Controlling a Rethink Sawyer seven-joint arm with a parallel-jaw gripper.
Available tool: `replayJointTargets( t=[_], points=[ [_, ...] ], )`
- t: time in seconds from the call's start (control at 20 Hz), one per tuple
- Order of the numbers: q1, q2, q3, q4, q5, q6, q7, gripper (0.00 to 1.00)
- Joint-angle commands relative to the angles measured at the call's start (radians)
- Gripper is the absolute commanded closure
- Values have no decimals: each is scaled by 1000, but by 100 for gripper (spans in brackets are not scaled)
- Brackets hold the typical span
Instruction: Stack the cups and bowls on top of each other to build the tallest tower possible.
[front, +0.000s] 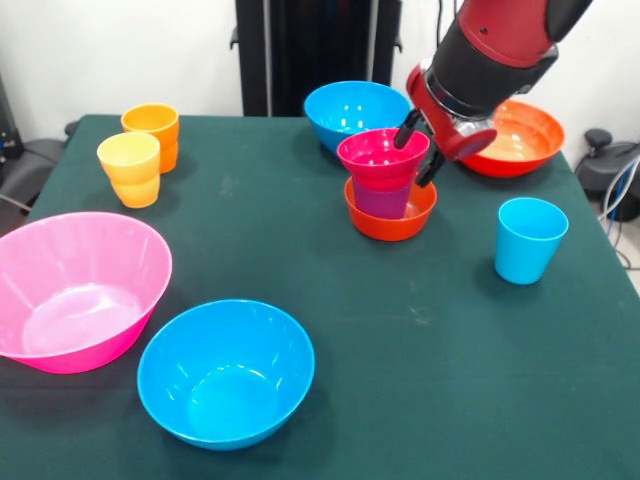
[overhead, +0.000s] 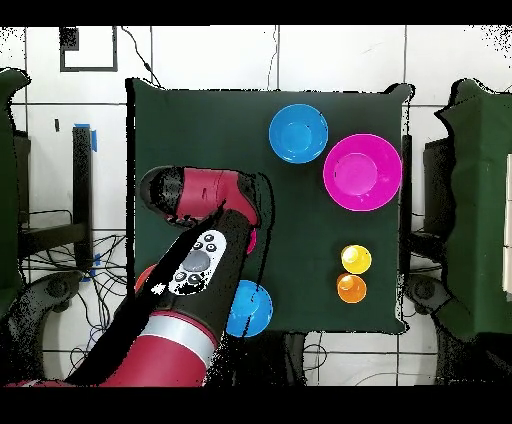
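A: Magenta plastic tops the tower (front: 388, 185): the small magenta bowl (front: 383, 158) sits in the purple cup (front: 381, 200), and that cup stands in the small orange-red bowl (front: 391, 213), right of centre on the green desk (front: 330, 270).

B: And the hand (front: 418, 148)?

A: It hangs at the right side of the magenta bowl. One dark finger (front: 408, 128) sits over the bowl's rim and the other is outside the bowl's wall, and the hand is spread almost fully open, astride that rim. I cannot tell whether the fingers actually press on it.

B: What else is on the desk?

A: A blue bowl (front: 355, 113) stands behind the tower and a wide orange-red bowl (front: 515, 138) is partly hidden behind the arm. The light blue cup (front: 529, 240) stands alone to the right. At far left the orange cup (front: 152, 134) and the yellow-orange cup (front: 131, 169) stand touching. The pink bowl (front: 75, 290) and a second blue bowl (front: 226, 372) lie nearest the camera.

B: From above?

A: The arm (overhead: 195, 260) covers the tower.
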Motion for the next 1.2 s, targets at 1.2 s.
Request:
replayJointTargets(
  t=[1.2],
  points=[
    [1,202,149,-52,3,-198,115,0]
  ],
)
